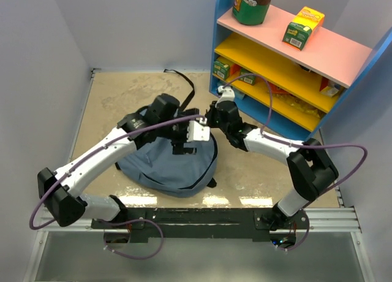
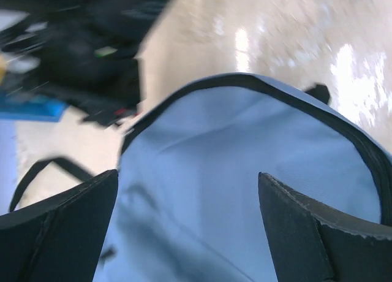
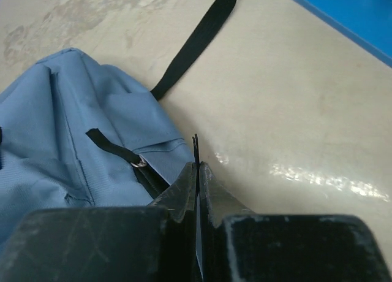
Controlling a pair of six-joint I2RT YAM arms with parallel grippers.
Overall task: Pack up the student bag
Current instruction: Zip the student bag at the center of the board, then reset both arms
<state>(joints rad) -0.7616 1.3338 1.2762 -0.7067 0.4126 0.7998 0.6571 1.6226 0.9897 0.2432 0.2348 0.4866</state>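
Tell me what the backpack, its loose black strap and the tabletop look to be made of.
The student bag: soft woven fabric, probably nylon or polyester, matte slate blue; it creases and sags, with stitched seams. The strap: flat black webbing, likely synthetic. The table: hard, glossy mottled beige; sharp light reflections suggest laminate or sealed stone, unclear which.

Overhead view wide; wrist views close, sharing student bag (image 1: 168, 168)
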